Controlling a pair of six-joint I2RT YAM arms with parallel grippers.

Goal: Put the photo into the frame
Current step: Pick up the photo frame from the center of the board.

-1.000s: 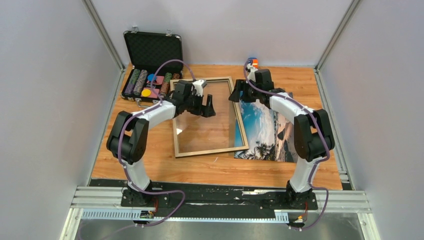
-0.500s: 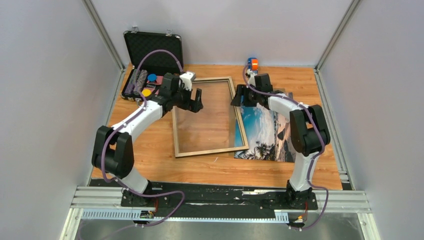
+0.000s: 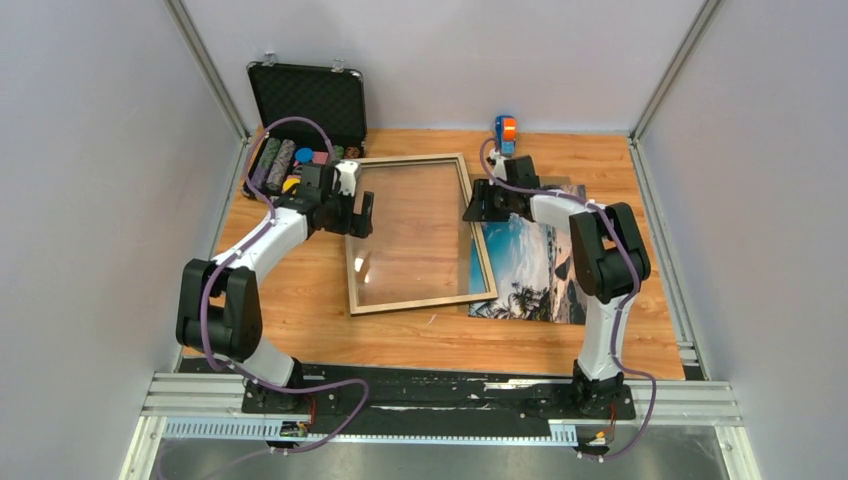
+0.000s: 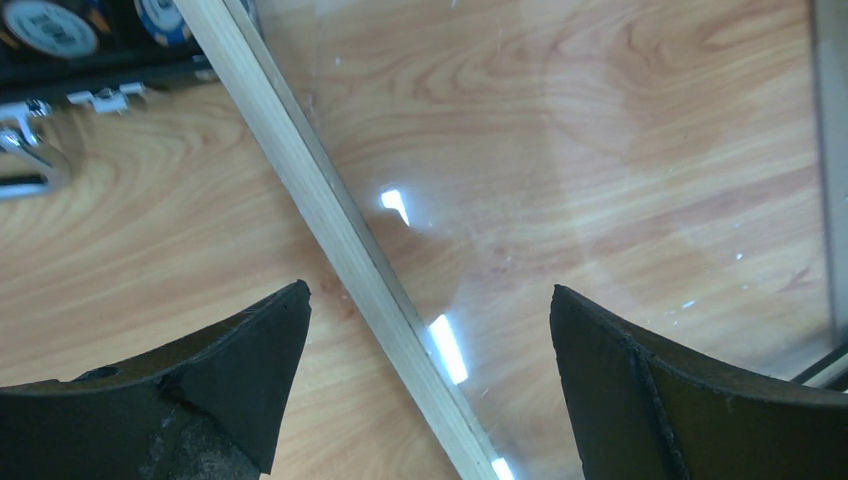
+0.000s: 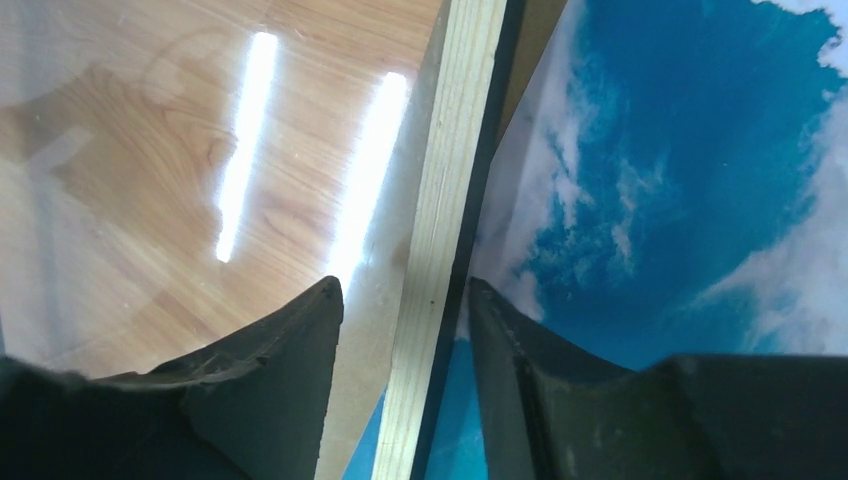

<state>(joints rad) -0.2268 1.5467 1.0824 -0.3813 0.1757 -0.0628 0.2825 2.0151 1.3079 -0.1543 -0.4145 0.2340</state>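
At table [image 3: 300, 335] centre, the thin pale-wood rectangular glazed frame [image 3: 420, 301] lies flat and empty. The glossy beach-scene photo [image 3: 530, 265] lies at its 3 o'clock, insertion outstanding. My left gripper [image 4: 430, 290] straddles the 9 o'clock side, spread wide. My right gripper [image 5: 405, 285] brackets the 3 o'clock side; I cannot tell if it is clamped.

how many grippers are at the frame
2. The left gripper straddles the left rail of the frame, jaws wide; the right gripper straddles its right rail, beside the photo.

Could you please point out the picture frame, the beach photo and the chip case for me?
Pale wooden rectangular picture frame with glass pane [image 3: 418, 235]: top external view, middle of the pane.
Glossy rectangular beach photo [image 3: 522, 255]: top external view, blue sky area.
Black chip case [image 3: 305, 95]: top external view, inside of the raised lid.
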